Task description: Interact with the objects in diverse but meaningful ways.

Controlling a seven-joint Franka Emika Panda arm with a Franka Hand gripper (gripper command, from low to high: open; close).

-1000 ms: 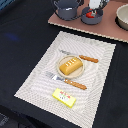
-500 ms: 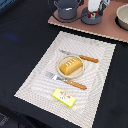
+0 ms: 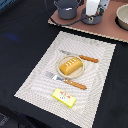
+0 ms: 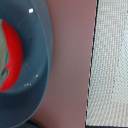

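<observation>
The gripper (image 3: 95, 11) hangs low over the grey pan (image 3: 93, 19) on the pinkish board (image 3: 107, 27) at the far side of the scene; its fingers are not visible in either view, so I cannot tell whether it is wide, narrow or holding anything. Directly beneath it, the wrist view shows the pan's (image 4: 30, 75) curved grey-blue wall filling much of the picture, with a red object, apparently the tomato (image 4: 12, 60), lying inside against the wall. Just beside the gripper, toward the exterior view's left, stands the grey-blue two-handled pot (image 3: 67, 8). On its other side, at the exterior view's right edge, sits a pale bowl (image 3: 123, 16). Farther from the gripper, on the striped placemat (image 3: 35, 82), the golden bread loaf (image 3: 70, 65) rests on a small plate (image 3: 60, 72), between a knife (image 3: 82, 57) and a fork (image 3: 67, 81), both with orange handles. Farthest off, near the placemat's front edge, lies the yellow butter block (image 3: 64, 98).
</observation>
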